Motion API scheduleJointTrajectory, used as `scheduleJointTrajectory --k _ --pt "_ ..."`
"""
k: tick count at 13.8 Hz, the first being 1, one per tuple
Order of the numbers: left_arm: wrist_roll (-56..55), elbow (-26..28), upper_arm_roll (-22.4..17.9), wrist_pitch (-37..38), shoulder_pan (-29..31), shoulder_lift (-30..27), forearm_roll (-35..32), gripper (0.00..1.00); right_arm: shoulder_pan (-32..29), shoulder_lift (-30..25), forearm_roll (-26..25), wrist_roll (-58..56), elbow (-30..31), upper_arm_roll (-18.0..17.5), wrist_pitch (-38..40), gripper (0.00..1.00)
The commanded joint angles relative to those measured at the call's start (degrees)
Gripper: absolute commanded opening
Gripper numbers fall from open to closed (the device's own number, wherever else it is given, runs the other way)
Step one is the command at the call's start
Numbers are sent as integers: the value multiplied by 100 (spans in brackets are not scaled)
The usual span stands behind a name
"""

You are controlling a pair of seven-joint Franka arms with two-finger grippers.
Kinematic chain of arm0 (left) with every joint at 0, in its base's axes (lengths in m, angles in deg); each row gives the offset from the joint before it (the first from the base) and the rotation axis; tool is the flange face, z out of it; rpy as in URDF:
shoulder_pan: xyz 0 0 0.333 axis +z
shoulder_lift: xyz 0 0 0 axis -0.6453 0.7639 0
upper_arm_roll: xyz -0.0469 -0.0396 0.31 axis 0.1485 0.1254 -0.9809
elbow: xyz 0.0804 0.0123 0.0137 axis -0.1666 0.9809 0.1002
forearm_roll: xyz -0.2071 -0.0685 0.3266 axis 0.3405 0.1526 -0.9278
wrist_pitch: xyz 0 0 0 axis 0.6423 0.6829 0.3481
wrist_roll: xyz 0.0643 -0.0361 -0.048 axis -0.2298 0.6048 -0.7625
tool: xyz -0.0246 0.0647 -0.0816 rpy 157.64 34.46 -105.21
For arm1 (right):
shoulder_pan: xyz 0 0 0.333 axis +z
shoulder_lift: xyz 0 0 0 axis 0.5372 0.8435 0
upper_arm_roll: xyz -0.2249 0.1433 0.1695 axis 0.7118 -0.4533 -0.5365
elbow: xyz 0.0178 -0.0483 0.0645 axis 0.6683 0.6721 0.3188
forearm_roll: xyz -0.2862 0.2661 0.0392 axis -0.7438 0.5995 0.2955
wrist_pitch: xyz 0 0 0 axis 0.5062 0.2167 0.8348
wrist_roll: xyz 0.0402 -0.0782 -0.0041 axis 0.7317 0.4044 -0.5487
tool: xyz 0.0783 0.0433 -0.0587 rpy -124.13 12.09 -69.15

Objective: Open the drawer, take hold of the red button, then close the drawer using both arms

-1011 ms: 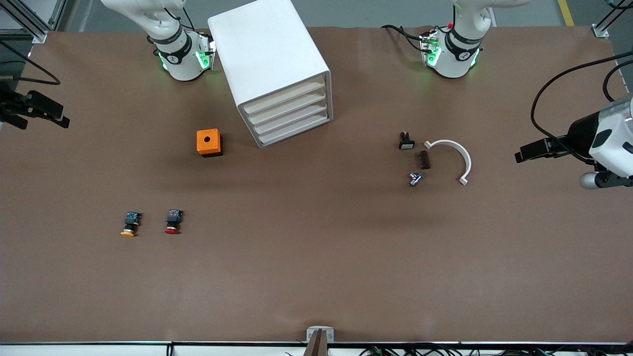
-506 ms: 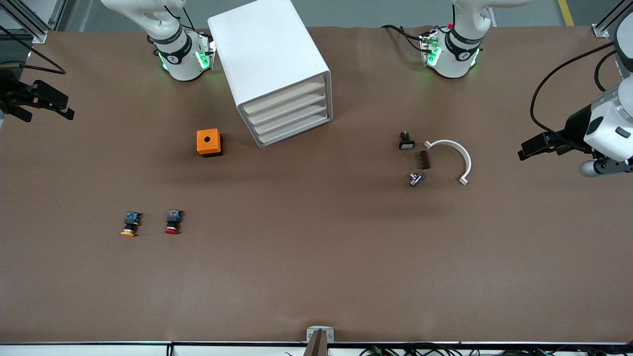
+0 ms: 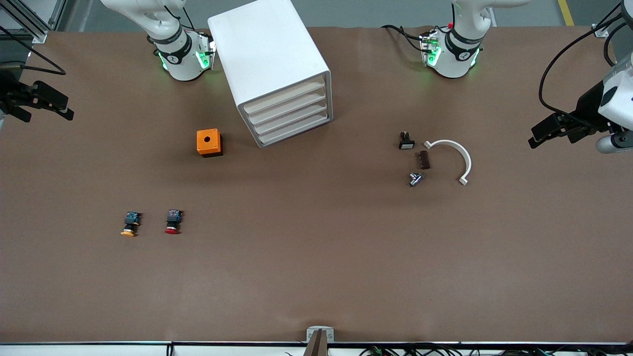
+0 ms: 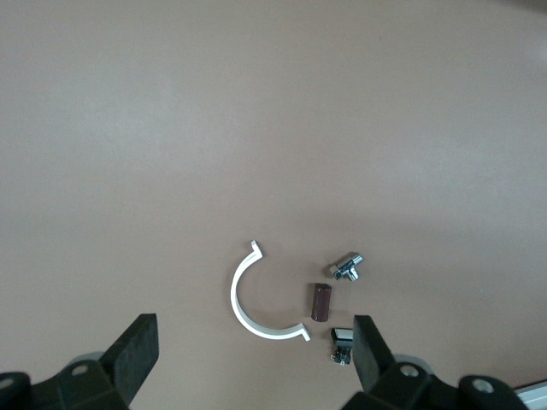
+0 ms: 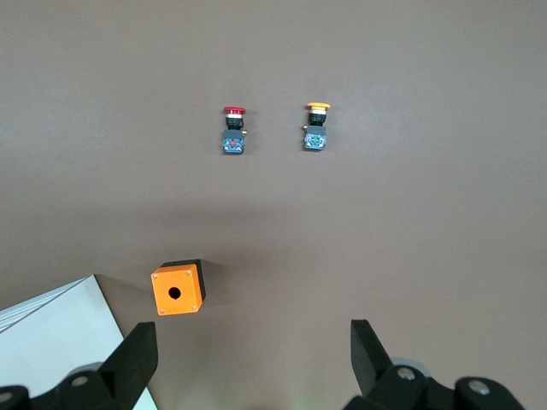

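Note:
The white drawer cabinet (image 3: 269, 59) stands near the right arm's base, with its several drawers (image 3: 289, 114) all shut. The red-capped button (image 3: 172, 222) lies on its side on the table, nearer the front camera, and also shows in the right wrist view (image 5: 232, 130). My right gripper (image 3: 47, 103) is open and empty, high over the right arm's end of the table (image 5: 252, 346). My left gripper (image 3: 544, 134) is open and empty, high over the left arm's end of the table (image 4: 252, 342).
A yellow-capped button (image 3: 129, 224) lies beside the red one. An orange box (image 3: 209, 142) sits next to the cabinet. A black white-faced button (image 3: 406, 141), a brown piece (image 3: 424, 159), a metal part (image 3: 415, 179) and a white half ring (image 3: 452, 158) lie toward the left arm's end.
My left gripper has moved toward the robots' side of the table. My right gripper shifted slightly at first, then stayed put. Nothing on the table has moved.

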Motion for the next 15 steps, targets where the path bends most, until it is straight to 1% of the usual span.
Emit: scheduleJointTrajectory --k 1,4,8,15 --pt "70 -240 20 97 -62 -37 -154 100 41 -185 -77 14 172 9 -44 100" --pt "106 -469 29 344 -88 -10 -154 100 49 -202 -68 23 163 -26 -26 100" --pt "97 -645 143 432 -88 34 -163 100 40 -202 -24 23 137 -26 -26 100" --pt "44 -663 143 476 -79 25 -154 100 5 -36 -16 31 -197 -8 -8 100"
